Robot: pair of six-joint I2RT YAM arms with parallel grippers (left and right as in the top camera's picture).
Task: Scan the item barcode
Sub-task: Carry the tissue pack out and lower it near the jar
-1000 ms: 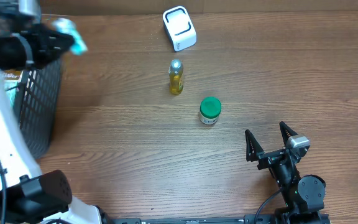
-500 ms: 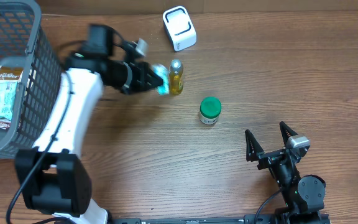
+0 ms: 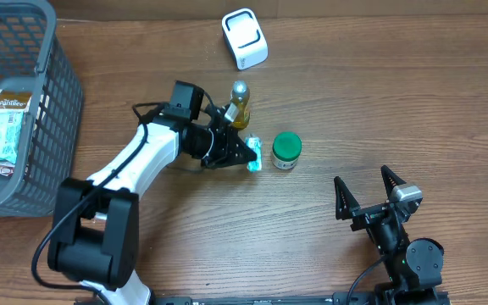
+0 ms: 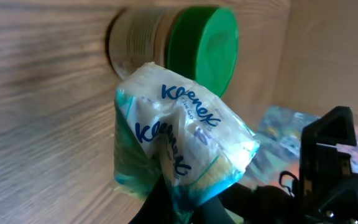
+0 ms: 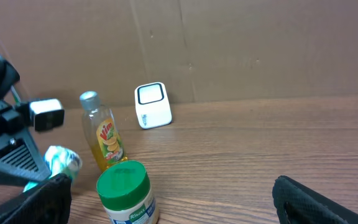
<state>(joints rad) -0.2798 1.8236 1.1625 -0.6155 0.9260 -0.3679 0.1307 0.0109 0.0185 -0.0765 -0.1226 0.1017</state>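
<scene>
Overhead, your left gripper (image 3: 247, 157) was clamped on the tissue pack (image 3: 256, 155), just beside the green-lidded jar (image 3: 286, 151). Your right gripper (image 3: 368, 196) stood wide, holding nothing. Only the left wrist view showed you the pack's Kleenex lettering. Only the right wrist view showed the scanner (image 5: 152, 106) from the front, behind the bottle (image 5: 105, 135). Half a second before, the pack was beside the bottle; a second before, just right of the basket (image 3: 58, 93).

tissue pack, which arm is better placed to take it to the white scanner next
Left. The left gripper has its jaws shut on the tissue pack, beside the green-lidded jar and nearer the scanner. The right gripper sits open and empty at the table's near edge.
</scene>
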